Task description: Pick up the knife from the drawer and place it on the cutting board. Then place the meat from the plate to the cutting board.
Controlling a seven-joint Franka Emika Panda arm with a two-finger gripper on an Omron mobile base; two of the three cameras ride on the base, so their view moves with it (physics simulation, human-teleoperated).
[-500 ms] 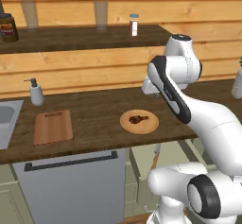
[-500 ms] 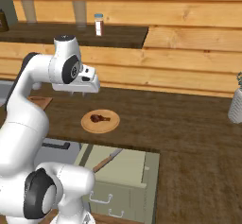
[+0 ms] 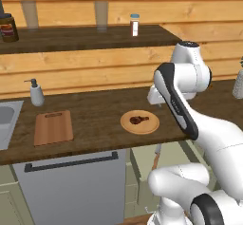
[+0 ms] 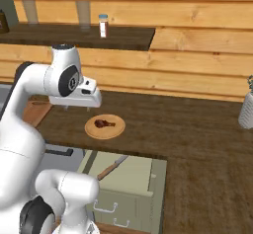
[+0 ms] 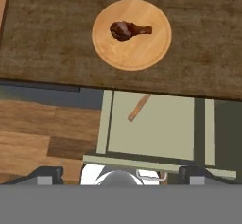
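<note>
**A:** ok so where are we in this one? The gripper (image 4: 78, 107) is up high over the open drawer, jaws spread wide with nothing in them. Looks like step one hasn't really started.

**B:** yeah, I'd call it the approach for the knife. The knife (image 5: 139, 107) is lying in the open drawer (image 5: 156, 124), brown handle toward the front, blade tucked back under the counter edge. From the hand view the fingertips sit well short of it.

**A:** so the next move is drop down and forward into the drawer?

**B:** pretty much. My guess is it'll have to line the jaws across the handle, since that's the part sticking out. Knife lies at a slant, so some wrist roll too.

**A:** and the rest?

**B:** meat (image 5: 128, 30) is on the plate (image 5: 142, 57), just behind the drawer. Cutting board (image 3: 53, 127) is off to the left, well apart, bare.

**A:** arm pose?

**B:** elbow folded up tall, hand pointing straight down above the open drawer.
</note>
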